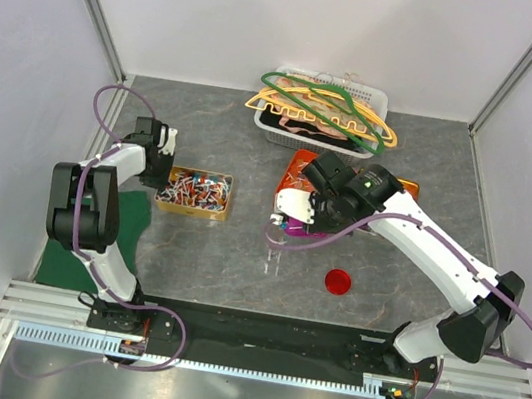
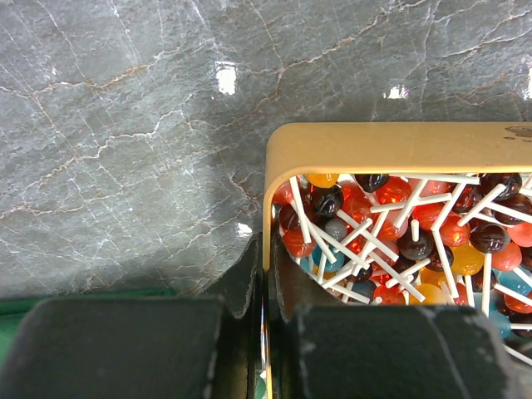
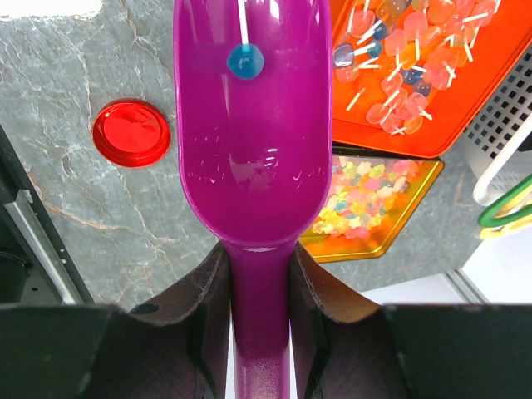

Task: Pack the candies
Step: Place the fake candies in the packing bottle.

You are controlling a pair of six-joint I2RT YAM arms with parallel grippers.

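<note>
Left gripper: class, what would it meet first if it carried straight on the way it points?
The left gripper is shut on the rim of the tray, so it meets that at once. Beyond it probably lies the table, though depth is unclear.

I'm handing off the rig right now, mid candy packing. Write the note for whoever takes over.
Left gripper: shut on the rim of the yellow tray, which is full of candies.
Right gripper: shut on the handle of the purple scoop; one blue candy lies in its bowl.
Orange tray beside the scoop also holds candies. Red lid lies apart from the trays.
Done: one candy scooped.
Left: deliver it, then keep scooping; nearly all candies are in the trays.
</note>
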